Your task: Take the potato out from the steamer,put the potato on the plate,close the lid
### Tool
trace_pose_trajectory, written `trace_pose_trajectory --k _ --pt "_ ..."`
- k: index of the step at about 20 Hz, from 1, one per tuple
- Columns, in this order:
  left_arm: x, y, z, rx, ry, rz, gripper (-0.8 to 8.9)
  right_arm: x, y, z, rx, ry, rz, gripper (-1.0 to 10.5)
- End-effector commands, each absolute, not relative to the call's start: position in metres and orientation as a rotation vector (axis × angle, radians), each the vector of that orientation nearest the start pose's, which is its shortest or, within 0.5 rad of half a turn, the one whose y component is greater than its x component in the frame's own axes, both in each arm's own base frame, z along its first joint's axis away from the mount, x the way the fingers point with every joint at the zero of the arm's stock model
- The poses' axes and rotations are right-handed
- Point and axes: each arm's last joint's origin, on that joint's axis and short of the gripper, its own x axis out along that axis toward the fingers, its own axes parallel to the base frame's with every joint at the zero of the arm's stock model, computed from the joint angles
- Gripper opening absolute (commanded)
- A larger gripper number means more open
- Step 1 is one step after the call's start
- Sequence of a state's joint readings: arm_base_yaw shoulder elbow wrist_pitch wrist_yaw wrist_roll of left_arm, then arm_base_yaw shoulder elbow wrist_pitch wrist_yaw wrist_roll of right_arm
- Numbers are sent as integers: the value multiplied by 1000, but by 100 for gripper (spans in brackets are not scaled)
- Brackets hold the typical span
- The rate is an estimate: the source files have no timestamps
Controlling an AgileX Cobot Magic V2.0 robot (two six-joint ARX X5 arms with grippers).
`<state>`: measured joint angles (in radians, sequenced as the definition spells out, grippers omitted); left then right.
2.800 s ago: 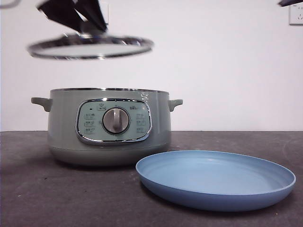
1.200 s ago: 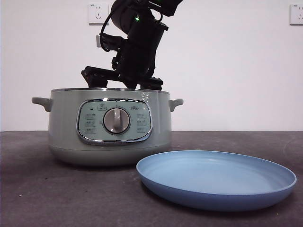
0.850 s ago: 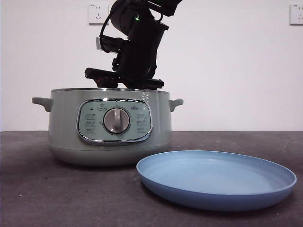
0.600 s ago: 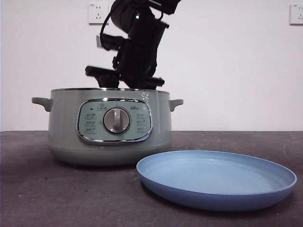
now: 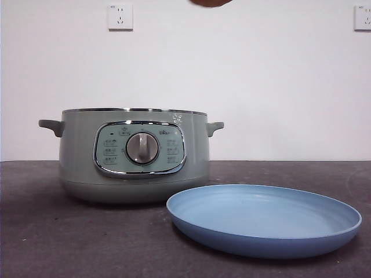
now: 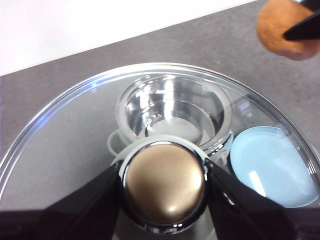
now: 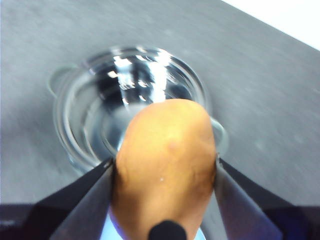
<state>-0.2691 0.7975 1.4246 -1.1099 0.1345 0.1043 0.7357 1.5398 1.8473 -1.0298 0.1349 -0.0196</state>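
Observation:
The sage-green steamer (image 5: pixel 133 153) stands open on the dark table, its shiny bowl empty in the right wrist view (image 7: pixel 127 95) and seen through the glass in the left wrist view (image 6: pixel 172 107). My right gripper (image 7: pixel 165 175) is shut on the orange-brown potato (image 7: pixel 165 160), high above the steamer; the potato's underside shows at the top edge of the front view (image 5: pixel 210 2) and in the left wrist view (image 6: pixel 282 27). My left gripper (image 6: pixel 164 182) is shut on the knob of the glass lid (image 6: pixel 65 130), held high above the steamer. The light-blue plate (image 5: pixel 264 219) lies empty right of the steamer.
Two wall sockets (image 5: pixel 120 16) are on the white back wall. The dark table (image 5: pixel 40 231) extends around the steamer and plate.
The right arm has risen out of the steamer and left the front view, carrying the potato up. Earlier still, the lid was lifted out of the front view.

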Motion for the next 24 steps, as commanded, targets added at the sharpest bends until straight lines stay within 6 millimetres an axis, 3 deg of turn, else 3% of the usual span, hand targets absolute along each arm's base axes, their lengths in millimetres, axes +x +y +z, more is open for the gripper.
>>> trace_pose_trajectory --k 1,5,8,14,24 --pt "82 -27 445 136 408 -440 -9 217 193 419 -350 709 573 -20" --pt "84 -29 446 129 396 -474 -9 194 172 376 -306 745 550 -20" --pt "86 -29 449 128 367 -473 -9 181 159 330 -270 790 528 -19" --pt "94 -31 447 128 394 -476 -9 176 158 245 -186 840 559 -19" --pt "133 -44 442 118 437 -531 -9 197 166 174 -203 907 539 -19"
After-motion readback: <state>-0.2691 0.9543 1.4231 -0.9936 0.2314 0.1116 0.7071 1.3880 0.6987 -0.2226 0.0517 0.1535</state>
